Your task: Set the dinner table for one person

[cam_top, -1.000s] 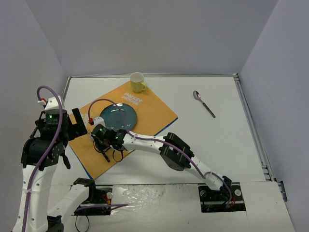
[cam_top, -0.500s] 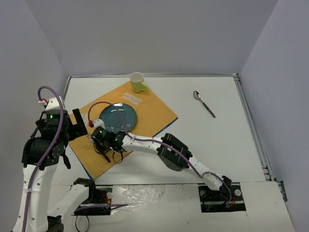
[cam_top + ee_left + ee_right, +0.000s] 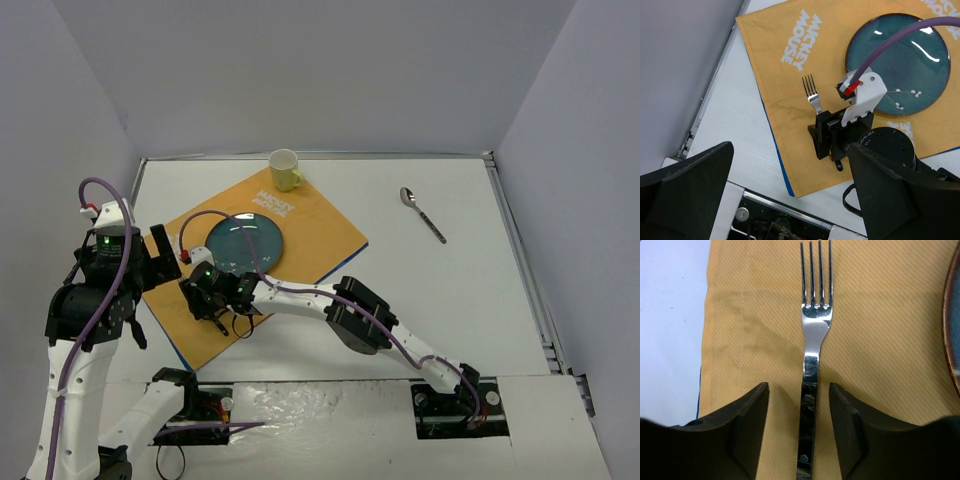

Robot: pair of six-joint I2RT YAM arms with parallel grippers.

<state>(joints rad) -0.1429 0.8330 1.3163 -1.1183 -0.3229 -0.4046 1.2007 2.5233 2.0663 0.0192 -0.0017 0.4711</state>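
A steel fork (image 3: pixel 810 365) lies flat on the orange placemat (image 3: pixel 310 225), left of the blue plate (image 3: pixel 245 242). My right gripper (image 3: pixel 799 390) is open and low over the mat. Its fingers (image 3: pixel 752 420) stand on either side of the fork's handle with a gap on each side. The left wrist view shows the fork (image 3: pixel 811 92) and the right gripper (image 3: pixel 827 137) over its handle. My left gripper (image 3: pixel 790 200) is open and empty, held above the mat's left edge. The white dinner table (image 3: pixel 460 300) carries everything.
A yellow-green cup (image 3: pixel 285 170) stands at the mat's far corner. A spoon (image 3: pixel 422 214) lies on the bare table at the right. The table's metal edge strip (image 3: pixel 715 85) runs along the left.
My right gripper has shifted a little to the left along the placemat. The left arm has not moved.
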